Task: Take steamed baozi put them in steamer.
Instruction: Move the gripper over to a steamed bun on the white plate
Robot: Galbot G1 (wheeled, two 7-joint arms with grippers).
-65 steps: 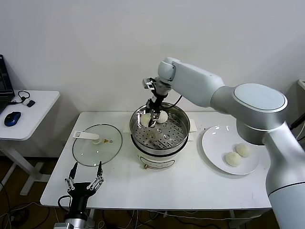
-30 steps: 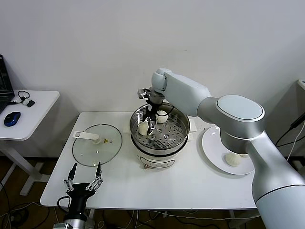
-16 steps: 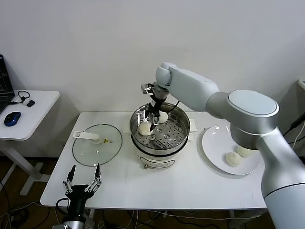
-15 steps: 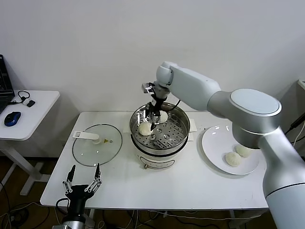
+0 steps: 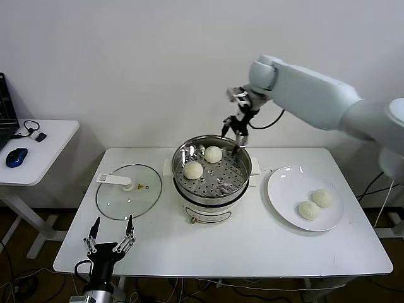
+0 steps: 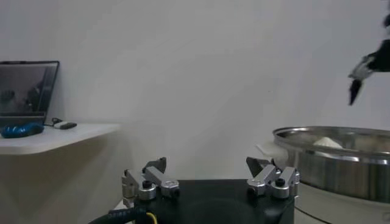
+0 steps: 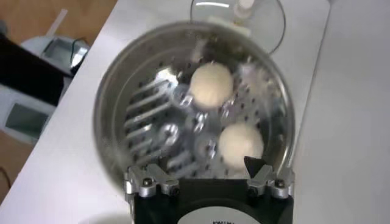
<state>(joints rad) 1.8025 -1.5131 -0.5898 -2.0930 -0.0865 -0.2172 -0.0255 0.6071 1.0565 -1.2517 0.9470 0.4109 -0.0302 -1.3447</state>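
The steel steamer (image 5: pixel 243 172) sits on its white pot body at the table's middle. Two cream-white baozi lie inside it, one (image 5: pixel 193 170) at the left and one (image 5: pixel 213 154) at the back. Two more baozi (image 5: pixel 308 210) (image 5: pixel 322 198) lie on the white plate (image 5: pixel 284 189) at the right. My right gripper (image 5: pixel 232 130) hangs open and empty above the steamer's back right rim. The right wrist view looks down on the steamer (image 7: pixel 116 103) with both baozi (image 7: pixel 211 85) (image 7: pixel 240 142). My left gripper (image 5: pixel 112 236) is parked open above the table's front left edge.
A flat glass lid (image 5: pixel 129 191) with a white handle lies left of the steamer. A side table (image 5: pixel 44 142) at the far left holds a blue mouse (image 5: pixel 16 156). The steamer rim (image 6: pixel 329 137) shows in the left wrist view.
My right gripper let go of a baozi in the steamer's left part, then rose and moved right, out of the basket. The left arm has not moved.
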